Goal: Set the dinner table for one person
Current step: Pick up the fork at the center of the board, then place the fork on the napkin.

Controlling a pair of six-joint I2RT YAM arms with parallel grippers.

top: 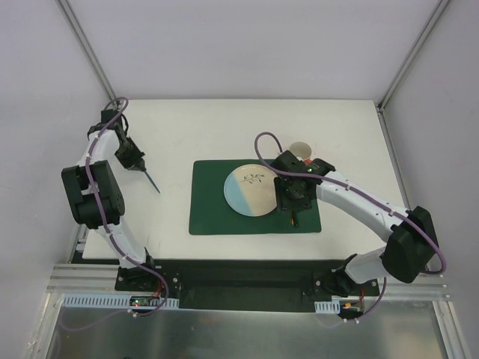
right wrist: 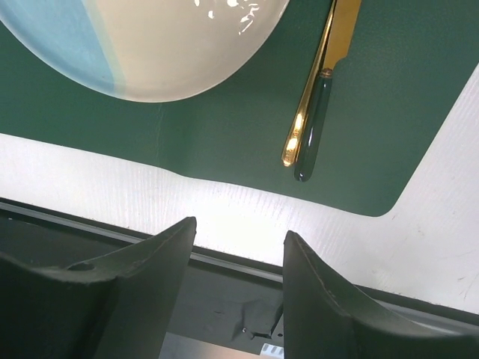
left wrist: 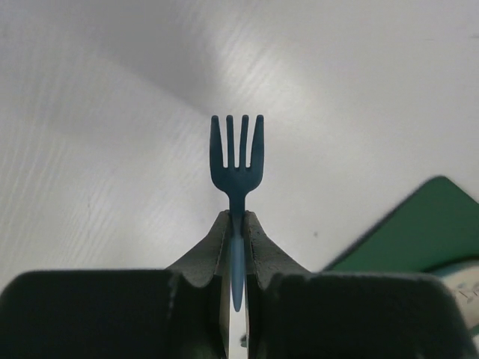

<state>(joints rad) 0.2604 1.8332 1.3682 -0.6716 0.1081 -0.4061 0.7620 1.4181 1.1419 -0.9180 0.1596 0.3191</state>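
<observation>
Right now the left fingers [left wrist: 217,243] are clenching on the handle of one blue fork [left wrist: 238,157], whose four tines are pointing out past the fingertips. The white bench [top: 187,127] is lying beneath both pairs of fingers. The right fingers [right wrist: 168,250] are hanging released, with nothing between them. Just beyond them one dark green placemat [right wrist: 224,142] is resting on the bench. It is carrying one cream and pale blue plate [right wrist: 150,52]. Beside the plate two utensils are lying touching: one gold utensil [right wrist: 293,146] and one green-handled knife [right wrist: 313,127]. One small round vessel [top: 301,148] is standing past the placemat.
</observation>
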